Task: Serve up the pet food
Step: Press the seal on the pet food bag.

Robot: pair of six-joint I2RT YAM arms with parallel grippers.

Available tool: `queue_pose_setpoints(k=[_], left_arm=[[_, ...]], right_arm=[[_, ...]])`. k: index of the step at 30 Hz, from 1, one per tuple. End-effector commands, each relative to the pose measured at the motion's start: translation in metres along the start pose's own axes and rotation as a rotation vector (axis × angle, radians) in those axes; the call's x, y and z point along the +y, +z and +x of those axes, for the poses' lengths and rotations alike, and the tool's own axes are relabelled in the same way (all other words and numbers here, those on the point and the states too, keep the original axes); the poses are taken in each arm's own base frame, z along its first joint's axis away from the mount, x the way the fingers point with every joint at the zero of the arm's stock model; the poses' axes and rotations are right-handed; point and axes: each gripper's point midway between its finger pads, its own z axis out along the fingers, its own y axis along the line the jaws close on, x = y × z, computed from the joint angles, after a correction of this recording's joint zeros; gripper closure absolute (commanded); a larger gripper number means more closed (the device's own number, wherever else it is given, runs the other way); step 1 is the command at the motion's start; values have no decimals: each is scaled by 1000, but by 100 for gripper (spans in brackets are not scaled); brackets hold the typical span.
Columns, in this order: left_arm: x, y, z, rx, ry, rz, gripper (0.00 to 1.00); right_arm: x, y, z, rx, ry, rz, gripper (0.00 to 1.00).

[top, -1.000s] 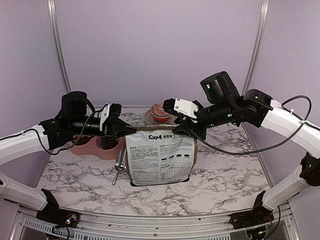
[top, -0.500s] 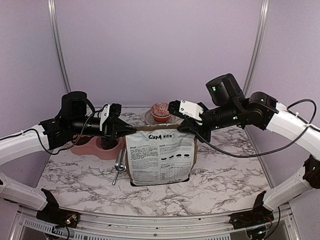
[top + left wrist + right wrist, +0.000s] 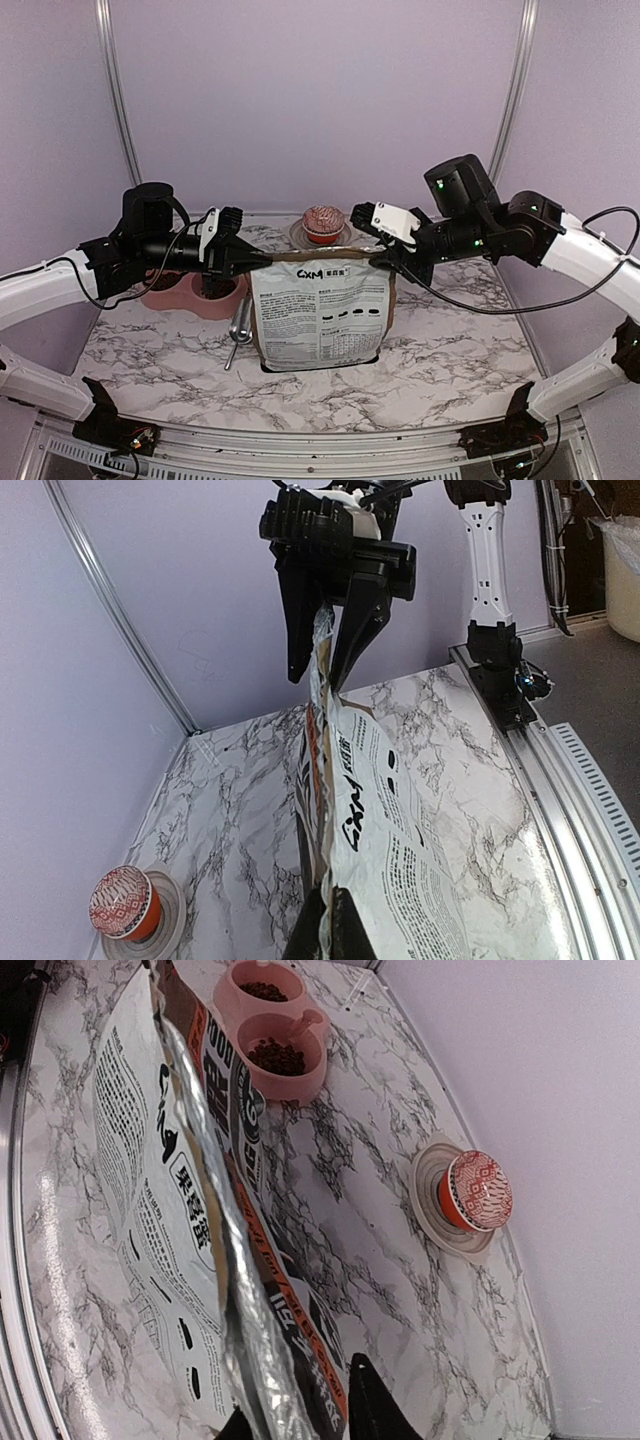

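The white-and-brown printed bag [image 3: 320,315] stands upright mid-table, its top edge stretched between both grippers. My left gripper [image 3: 262,262] is shut on the bag's top left corner [image 3: 335,920]. My right gripper [image 3: 378,255] straddles the top right corner with its jaws apart, and the foil-lined edge [image 3: 240,1300] runs between the fingers [image 3: 300,630] with a gap on one side. The pet food [image 3: 277,1055] lies as dark kibble in both cups of a pink double bowl [image 3: 315,1075]. In the top view that bowl [image 3: 185,293] sits left of the bag, partly behind my left arm.
A red bowl with a patterned top [image 3: 322,222] sits on a small plate [image 3: 428,1200] at the back centre. A metal scoop [image 3: 240,325] lies on the marble table [image 3: 450,350] between the bowl and the bag. Purple walls close in the back and both sides.
My right gripper has slid to the right along the bag's top edge, to its right corner. The left arm and the bag's base have not moved.
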Motion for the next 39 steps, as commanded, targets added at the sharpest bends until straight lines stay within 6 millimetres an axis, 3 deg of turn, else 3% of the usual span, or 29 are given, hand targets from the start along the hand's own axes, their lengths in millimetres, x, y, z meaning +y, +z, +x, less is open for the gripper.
queue_pose_setpoints(k=[1,3,12,14,15,18,20,24,34,35,38,39], left_arm=[[8,-11,-29,-57,65,-30,100],[8,-11,-29,-56,64,-31,100],[6,-11,-23,-34,49,-24,100],[7,-11,-23,-32,52,-27,100],[7,-12,-24,-33,55,-28,100],[7,-12,-23,-32,56,-29,100],[7,-12,-24,-33,57,-30,100],[6,-12,-25,-35,59,-28,100],[6,-13,-26,-34,62,-30,100],[6,-13,-25,-34,63,-28,100],[6,-13,-25,-33,59,-24,100],[6,-13,-26,-35,60,-24,100]], right_arm=[[-9,-12,-7,-39,10,40,86],[-9,-13,-8,-47,8,40,99],[-15,-22,-9,-73,8,67,100],[-18,-23,-7,-73,12,86,79],[-20,-24,-4,-73,15,95,74],[-24,-27,0,-85,27,107,72],[-23,-29,0,-95,27,108,78],[-21,-31,1,-104,27,105,99],[-24,-31,0,-110,26,121,100],[-25,-31,-1,-111,27,126,95],[-22,-32,-6,-128,30,105,64],[-21,-31,-7,-133,31,94,61]])
